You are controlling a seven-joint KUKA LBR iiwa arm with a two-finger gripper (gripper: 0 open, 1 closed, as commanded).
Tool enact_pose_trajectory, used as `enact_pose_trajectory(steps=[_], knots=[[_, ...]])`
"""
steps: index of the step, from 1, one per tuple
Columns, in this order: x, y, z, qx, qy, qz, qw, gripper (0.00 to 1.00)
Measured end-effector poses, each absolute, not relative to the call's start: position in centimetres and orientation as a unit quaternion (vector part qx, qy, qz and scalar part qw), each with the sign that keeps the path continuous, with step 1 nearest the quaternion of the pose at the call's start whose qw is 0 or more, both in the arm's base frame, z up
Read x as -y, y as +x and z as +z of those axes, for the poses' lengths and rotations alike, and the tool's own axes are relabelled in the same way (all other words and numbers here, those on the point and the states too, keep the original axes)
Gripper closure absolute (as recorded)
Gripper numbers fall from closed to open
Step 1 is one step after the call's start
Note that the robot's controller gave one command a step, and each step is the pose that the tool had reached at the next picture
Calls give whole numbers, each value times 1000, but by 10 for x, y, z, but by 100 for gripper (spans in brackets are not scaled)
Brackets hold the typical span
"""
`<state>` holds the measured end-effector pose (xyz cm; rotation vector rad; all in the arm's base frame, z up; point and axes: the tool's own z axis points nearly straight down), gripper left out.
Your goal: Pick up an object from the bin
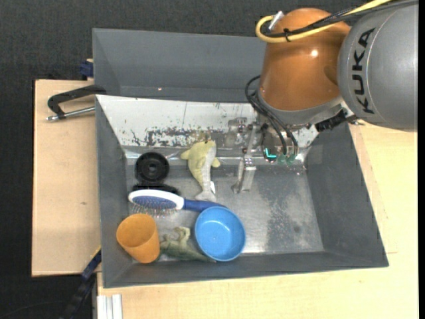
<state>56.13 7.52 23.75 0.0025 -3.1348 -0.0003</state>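
The robot's gripper [260, 159] hangs low in the back half of a grey metal bin [345, 198], close to the scuffed back wall and above a bare patch of the bin floor. Whether it is released or clenched cannot be told from this angle, because the rounded orange cover [299, 58] on the wrist sits directly above it and hides much of it. A small green light glows on the gripper body, and black cables loop beside it. Above the cover, the grey arm [385, 52] comes in from the view's right, with a yellow cable [312, 24] running across the top of the cover. The thing nearest the gripper is a pale yellow soft toy [201, 165], lying just beside it toward the view's left, its length running from the back wall toward the front. Further left, near the back wall, lies a black round part [153, 167]. In front of that lies a brush [157, 200] with a white and blue head, its blue handle pointing toward the view's right. Along the front wall, an orange cup [138, 238] lies in the left corner, a blue bowl [220, 234] sits upright just right of the brush handle, and a small greenish figure [176, 244] is wedged between the cup and the bowl.
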Motion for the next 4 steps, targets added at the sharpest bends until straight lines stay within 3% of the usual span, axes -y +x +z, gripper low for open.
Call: enact_pose_trajectory(steps=[1, 2, 3, 4], knots=[[-154, 519, 140, 969, 245, -1, 3, 0], [-172, 575, 73, 967, 255, -1, -3, 0], [-174, 579, 81, 967, 255, -2, -9, 100], [-151, 560, 294, 835, 550, 1, -6, 100]])
